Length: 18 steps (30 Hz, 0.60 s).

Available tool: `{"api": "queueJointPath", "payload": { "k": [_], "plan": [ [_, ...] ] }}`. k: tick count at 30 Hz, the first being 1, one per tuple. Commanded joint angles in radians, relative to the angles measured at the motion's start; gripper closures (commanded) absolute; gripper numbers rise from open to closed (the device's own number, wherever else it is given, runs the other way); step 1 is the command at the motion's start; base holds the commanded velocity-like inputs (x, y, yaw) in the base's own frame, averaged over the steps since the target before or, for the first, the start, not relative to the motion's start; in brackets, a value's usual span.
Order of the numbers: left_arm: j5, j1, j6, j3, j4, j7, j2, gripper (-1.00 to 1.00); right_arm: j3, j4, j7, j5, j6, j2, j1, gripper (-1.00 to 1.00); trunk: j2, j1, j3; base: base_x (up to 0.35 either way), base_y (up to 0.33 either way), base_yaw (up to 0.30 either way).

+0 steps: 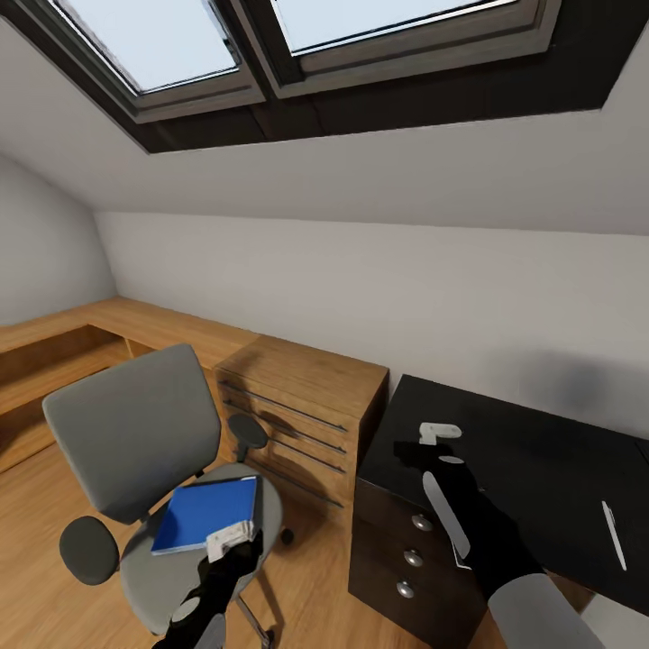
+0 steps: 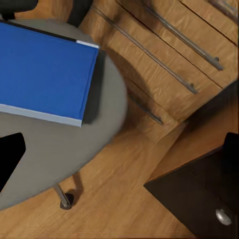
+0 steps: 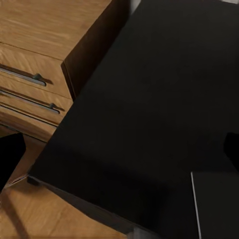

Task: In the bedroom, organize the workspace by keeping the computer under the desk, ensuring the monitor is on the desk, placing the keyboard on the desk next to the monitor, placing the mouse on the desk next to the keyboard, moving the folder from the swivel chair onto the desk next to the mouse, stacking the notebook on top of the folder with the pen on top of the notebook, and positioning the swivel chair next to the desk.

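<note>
We look down into an attic bedroom with a sloped white ceiling and two skylights set in a dark frame. The floor is warm wood, and a long low wooden shelf runs along the far left wall. To the right stands the black bench, its top dark and mostly bare, with a stack of knobbed drawers at its near left end. A white pen lies on the bench toward the right edge. Between bench and chair sits a wooden drawer cabinet with long metal handles, just beside the bench's left end. The grey swivel chair stands left of it, well apart from the bench, and the blue folder lies flat on its seat. Our left gripper hovers at the folder's near edge; we cannot tell whether its fingers are spread or pressed together. Our right gripper hangs over the bench's left end, and its state is likewise unclear. In the right wrist view a dark flat object with a pale edge rests on the bench top.
</note>
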Motion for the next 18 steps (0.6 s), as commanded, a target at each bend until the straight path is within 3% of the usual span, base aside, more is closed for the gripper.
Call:
{"api": "queueJointPath", "payload": {
  "k": [1,2,7,10,11,12,18],
  "plan": [
    [0.008,-0.001,0.085,0.017,-0.074,0.03,0.002,-1.0,0.004,0.0,-0.01,-0.01,-0.004,-0.001,-0.001,-1.0,-0.001,0.0,-0.001,0.0,0.0,0.0],
    [0.01,-0.001,0.159,0.045,-0.139,0.053,0.002,-1.0,0.005,0.001,-0.01,-0.011,-0.011,-0.001,-0.001,-1.0,-0.001,0.0,-0.001,0.0,0.0,0.0],
    [0.015,-0.001,0.334,0.133,-0.307,0.096,0.005,-1.0,0.005,0.003,-0.009,-0.014,-0.028,0.0,-0.001,-1.0,-0.001,0.0,-0.001,0.0,0.0,0.032],
    [0.013,-0.001,0.35,0.144,-0.312,0.101,0.013,-1.0,0.007,0.005,-0.01,-0.012,-0.031,0.018,-0.001,-1.0,-0.001,0.0,-0.001,0.0,0.0,0.179],
    [0.014,0.0,0.357,0.149,-0.309,0.101,0.031,-1.0,0.008,0.014,-0.012,-0.007,-0.032,0.041,-0.001,-1.0,-0.001,0.0,-0.001,0.0,0.0,0.25],
    [0.015,0.0,0.358,0.151,-0.309,0.101,0.04,-1.0,0.009,0.022,-0.012,-0.005,-0.032,0.048,-0.001,-1.0,-0.001,0.0,-0.001,0.0,0.0,0.26],
    [0.016,0.0,0.357,0.153,-0.297,0.101,0.054,-1.0,0.011,0.042,-0.012,-0.004,-0.04,0.059,-0.001,-1.0,-0.001,0.0,-0.001,0.0,0.0,0.271]
  ]
}}
